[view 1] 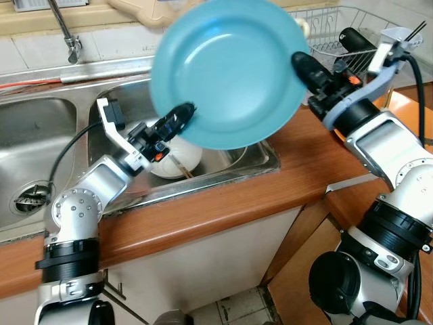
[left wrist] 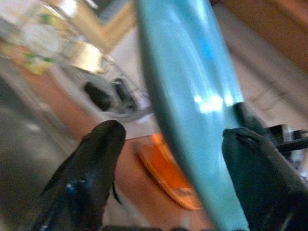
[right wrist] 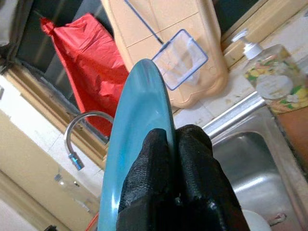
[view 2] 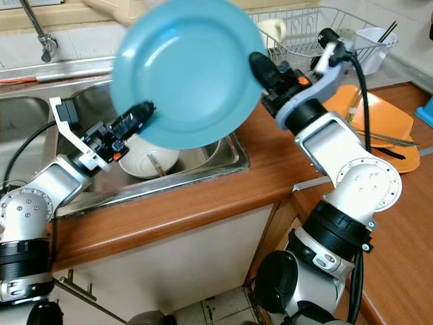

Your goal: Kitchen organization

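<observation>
A large teal plate point(view 1: 230, 71) is held tilted on edge above the right sink basin point(view 1: 260, 157). My right gripper point(view 1: 301, 62) is shut on the plate's right rim; in the right wrist view its fingers point(right wrist: 159, 168) pinch the thin teal edge point(right wrist: 134, 134). My left gripper point(view 1: 184, 112) is at the plate's lower left rim. In the left wrist view its two fingers point(left wrist: 96, 159) stand apart on either side of the rim point(left wrist: 192, 96), open. Below the plate, a white bowl point(view 1: 179, 159) with a utensil in it lies in the basin.
A wooden counter point(view 1: 237, 196) runs along the sink's front. A wire dish rack point(view 2: 318, 27) with a white cup point(view 2: 274, 30) stands behind my right arm, and beside it lies an orange plate point(view 2: 379, 115) with chopsticks. The faucet point(view 1: 67, 34) is at the back left.
</observation>
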### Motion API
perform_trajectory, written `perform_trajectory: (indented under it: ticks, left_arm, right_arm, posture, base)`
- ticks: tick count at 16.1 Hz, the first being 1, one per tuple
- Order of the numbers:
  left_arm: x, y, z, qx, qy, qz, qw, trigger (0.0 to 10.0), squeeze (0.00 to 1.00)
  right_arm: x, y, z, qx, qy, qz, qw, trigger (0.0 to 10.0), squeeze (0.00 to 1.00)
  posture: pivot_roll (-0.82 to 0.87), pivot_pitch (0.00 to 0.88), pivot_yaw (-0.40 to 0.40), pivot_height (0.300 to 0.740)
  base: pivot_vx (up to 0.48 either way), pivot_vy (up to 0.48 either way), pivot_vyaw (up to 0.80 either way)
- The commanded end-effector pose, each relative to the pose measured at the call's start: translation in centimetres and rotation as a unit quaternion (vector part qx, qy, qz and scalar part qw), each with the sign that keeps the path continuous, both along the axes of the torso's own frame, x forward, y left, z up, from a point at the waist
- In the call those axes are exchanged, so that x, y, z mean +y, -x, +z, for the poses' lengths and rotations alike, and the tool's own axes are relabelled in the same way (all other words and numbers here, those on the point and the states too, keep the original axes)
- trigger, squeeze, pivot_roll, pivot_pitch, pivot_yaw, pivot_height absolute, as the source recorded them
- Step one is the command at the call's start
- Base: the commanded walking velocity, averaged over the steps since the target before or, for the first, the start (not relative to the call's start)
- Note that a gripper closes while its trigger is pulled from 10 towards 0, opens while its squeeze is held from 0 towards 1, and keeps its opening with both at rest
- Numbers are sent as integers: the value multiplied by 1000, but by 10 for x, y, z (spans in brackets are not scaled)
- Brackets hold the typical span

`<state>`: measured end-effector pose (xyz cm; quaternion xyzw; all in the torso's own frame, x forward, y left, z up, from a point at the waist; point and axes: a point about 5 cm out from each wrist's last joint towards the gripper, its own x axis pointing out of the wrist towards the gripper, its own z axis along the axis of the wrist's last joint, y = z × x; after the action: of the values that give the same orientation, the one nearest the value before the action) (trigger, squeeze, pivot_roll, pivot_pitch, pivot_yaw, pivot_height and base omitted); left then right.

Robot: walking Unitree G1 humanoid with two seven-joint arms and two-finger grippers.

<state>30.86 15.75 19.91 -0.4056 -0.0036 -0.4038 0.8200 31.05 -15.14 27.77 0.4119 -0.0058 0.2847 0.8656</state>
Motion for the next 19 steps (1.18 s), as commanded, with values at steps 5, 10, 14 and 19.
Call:
perform_trajectory:
  ticks: [5,10,14,19]
  left_arm:
    - [10,12,27,-58,102,-27,993,0,0]
    - [18,19,30,-66,124,-16,990,0,0]
    - [19,20,31,-65,126,-10,990,0,0]
    - [22,17,27,-48,107,18,993,0,0]
  right_arm:
    - [5,6,14,-45,-16,19,999,0,0]
    - [12,1,15,-49,-24,35,998,0,0]
    - [18,0,13,-48,-23,42,998,0,0]
    - [21,-3,9,-44,4,46,998,0,0]
  posture:
    - [-25,0,47,740]
    - [-6,0,29,740]
    - [4,0,24,740]
    - [3,0,6,740]
  base:
    - [0,0,0]
    - [0,0,0]
    - [0,0,0]
    - [0,0,0]
